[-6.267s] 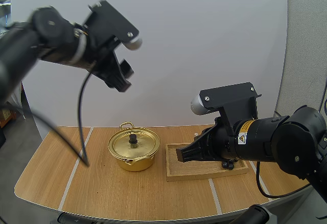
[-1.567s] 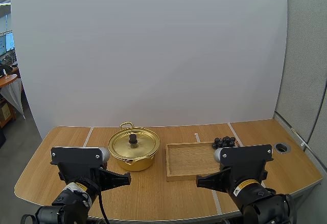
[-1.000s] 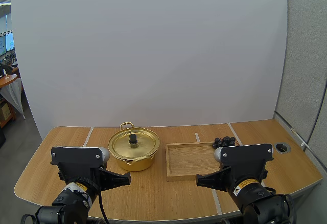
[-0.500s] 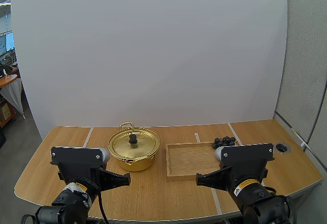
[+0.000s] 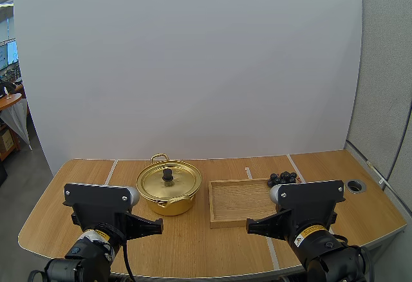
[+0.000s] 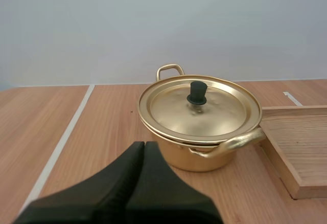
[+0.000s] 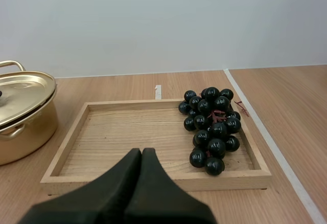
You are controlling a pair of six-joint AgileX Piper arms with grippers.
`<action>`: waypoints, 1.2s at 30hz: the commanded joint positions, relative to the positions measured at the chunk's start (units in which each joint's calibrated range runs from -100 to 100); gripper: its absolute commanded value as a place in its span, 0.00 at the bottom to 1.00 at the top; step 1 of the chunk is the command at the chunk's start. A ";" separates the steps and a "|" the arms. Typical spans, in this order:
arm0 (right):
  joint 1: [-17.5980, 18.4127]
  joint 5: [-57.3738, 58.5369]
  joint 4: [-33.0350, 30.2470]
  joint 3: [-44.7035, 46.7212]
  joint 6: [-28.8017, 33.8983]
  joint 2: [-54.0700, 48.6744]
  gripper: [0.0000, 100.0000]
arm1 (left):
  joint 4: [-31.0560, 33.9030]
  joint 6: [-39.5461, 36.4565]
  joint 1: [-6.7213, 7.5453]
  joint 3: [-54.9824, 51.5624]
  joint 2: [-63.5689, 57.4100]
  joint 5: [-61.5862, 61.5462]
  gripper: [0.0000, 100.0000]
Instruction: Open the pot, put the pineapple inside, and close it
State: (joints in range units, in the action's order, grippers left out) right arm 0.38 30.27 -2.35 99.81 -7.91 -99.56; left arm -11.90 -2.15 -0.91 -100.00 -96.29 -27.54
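The wooden table carries everything, and the wooden tray makes a handy marker. Both arms sit low at the near edge. The left gripper is well left of the tray and aimed at the pot, and the right gripper is just short of the tray's near rim. Each wrist view shows its own black fingers pressed together into one dark wedge with nothing between them.

The golden pot stands just left of the tray with its lid seated flat. One loop handle points to the back of the table and the other toward the tray's near left corner.

From above, the bunch of grapes is a dark clump at the tray's far right corner, partly behind the right arm. The right wrist view shows it lying inside the tray. Its long axis runs along the right rim, broad end far and narrow end near.

A small black knob tops the lid.
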 commanded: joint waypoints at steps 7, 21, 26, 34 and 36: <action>0.08 -1.29 -0.03 0.19 -0.63 -0.44 0.00 | 3.56 -3.20 -0.84 0.00 -3.71 -3.26 0.00; 0.08 -1.29 -0.03 0.19 -0.63 -0.44 0.00 | 13.66 -18.21 -0.84 0.00 -3.71 -4.25 0.00; 0.08 -1.29 -0.03 0.19 -0.63 -0.44 0.00 | 13.87 -17.85 -0.84 0.00 -3.71 -4.45 0.00; 0.08 -1.29 -0.03 0.19 -0.63 -0.44 0.00 | 13.87 -17.75 -0.84 0.00 -3.71 -3.83 0.00; 0.08 -1.29 -0.03 0.19 -0.63 -0.44 0.00 | 13.87 -17.75 -0.84 0.00 -3.71 -3.83 0.00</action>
State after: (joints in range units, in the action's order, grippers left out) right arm 0.38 30.11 -2.35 99.92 -7.91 -99.67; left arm 1.48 -19.44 -1.65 -99.92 -99.61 -31.86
